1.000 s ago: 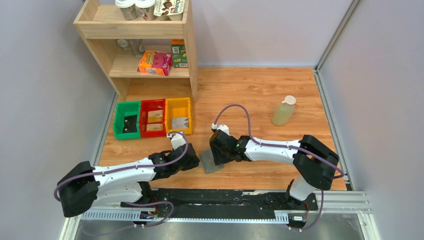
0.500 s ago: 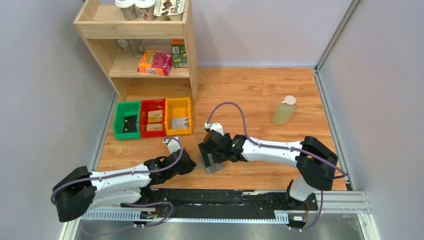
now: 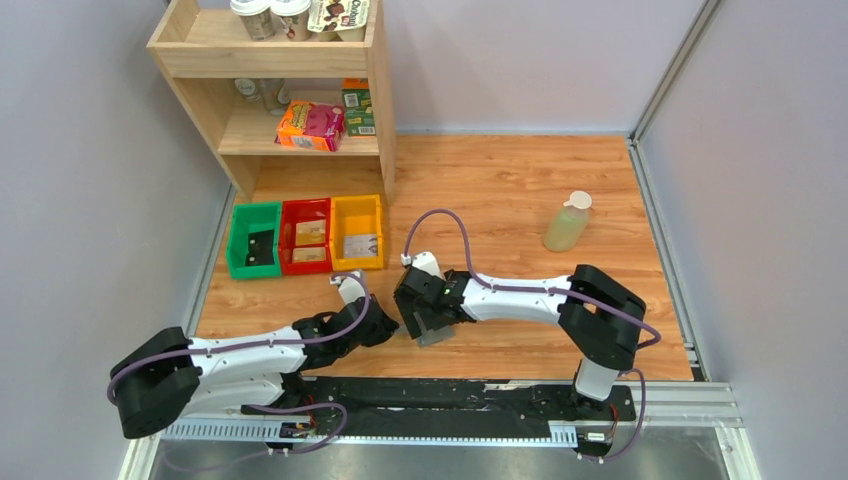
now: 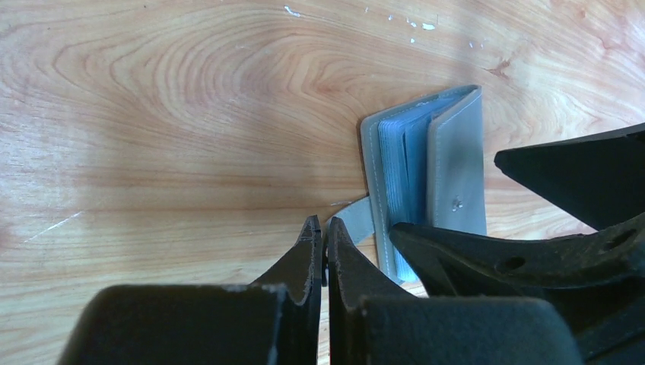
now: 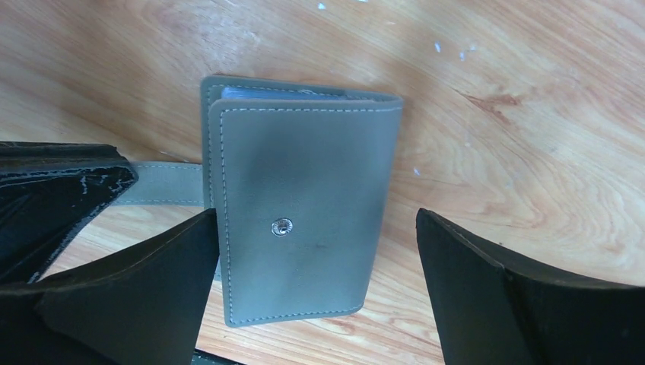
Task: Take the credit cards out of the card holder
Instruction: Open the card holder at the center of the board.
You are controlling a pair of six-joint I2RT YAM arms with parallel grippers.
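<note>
3 plastic bins stand in a row on the wooden table (image 3: 520,180), at the foot of the shelf unit (image 3: 381,100). The green bin (image 3: 232,245) holds 1 dark object. The red bin (image 3: 305,204) holds 2 flat tan pieces. The yellow bin (image 3: 357,200) holds 1 flat pale packet. The shelf carries cups on top, with an orange-and-pink pack (image 3: 311,124) and a green carton (image 3: 358,108) on the board below. A pale green bottle (image 3: 566,226) stands well apart on the right.

The card holder (image 5: 319,175) lies flat on the table near its front edge, between the 2 wrists. It is folded, grey, with pale stitching round the cover and 1 metal snap stud (image 5: 282,226) on top. Its closing tab (image 5: 163,182) sticks out sideways, unfastened.

The right gripper (image 5: 316,220) is spread wide, with 1 finger on each side of the card holder. The left gripper (image 4: 323,228) has its fingers pressed together, tips right at the end of the tab. Whether they pinch the tab cannot be told.

Only the left wrist view looks into the card holder's parted edge, where a stack of bluish-grey slots (image 4: 395,152) shows; what they hold is hidden. Only the right wrist view shows the cover and stud squarely. In the top view, just a grey corner peeks from under the right wrist.
</note>
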